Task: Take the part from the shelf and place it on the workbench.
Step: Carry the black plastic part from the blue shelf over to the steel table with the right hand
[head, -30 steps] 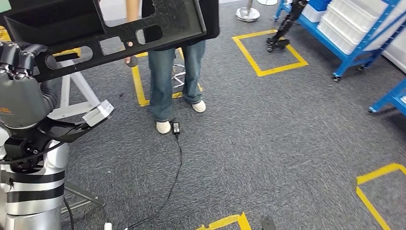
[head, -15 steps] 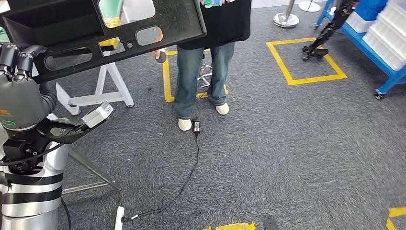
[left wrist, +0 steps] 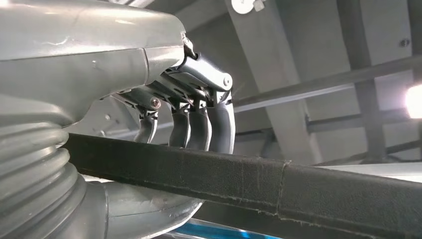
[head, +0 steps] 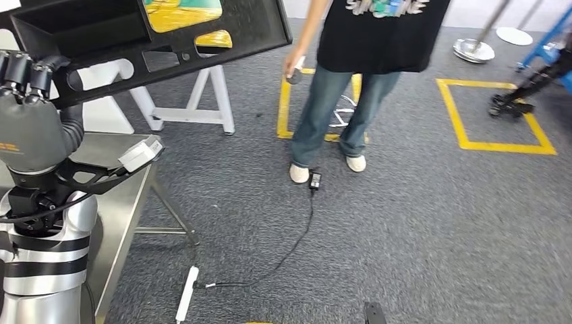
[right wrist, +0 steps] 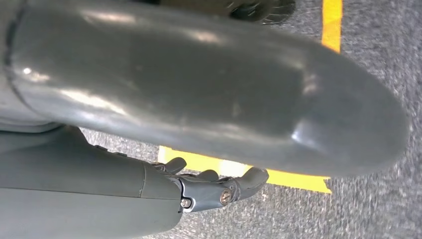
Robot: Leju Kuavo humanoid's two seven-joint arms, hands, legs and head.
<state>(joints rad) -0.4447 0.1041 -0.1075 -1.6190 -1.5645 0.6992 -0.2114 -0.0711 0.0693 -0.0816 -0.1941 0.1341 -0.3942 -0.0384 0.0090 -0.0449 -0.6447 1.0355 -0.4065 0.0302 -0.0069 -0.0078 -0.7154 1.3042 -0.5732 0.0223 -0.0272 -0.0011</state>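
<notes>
Black and flat, the large plastic panel with cut-out windows (head: 168,40) is held high in front of me, tilted, spanning the upper left of my head view. My left hand (head: 30,101) grips its lower edge: the dark fingers (head: 27,74) curl over the rim, and from the wrist they (left wrist: 199,124) hook over the panel's black, rough-textured edge (left wrist: 249,181) while the thick grey thumb sits on the other side of it. My right hand (right wrist: 214,191) hangs low over grey carpet (right wrist: 368,209) beside a yellow tape line (right wrist: 278,177); its fingers are curled partly in with nothing in them, though a big blurred grey part covers much of that view, so I cannot tell its exact set.

Below my left arm lies a bare steel workbench top (head: 125,202), the panel well above it. A white trestle (head: 202,101) stands beyond. A person in a black shirt and blue jeans (head: 351,88) stands on the carpet, a black cable (head: 283,250) trailing from near their shoes to a white power strip (head: 187,293).
</notes>
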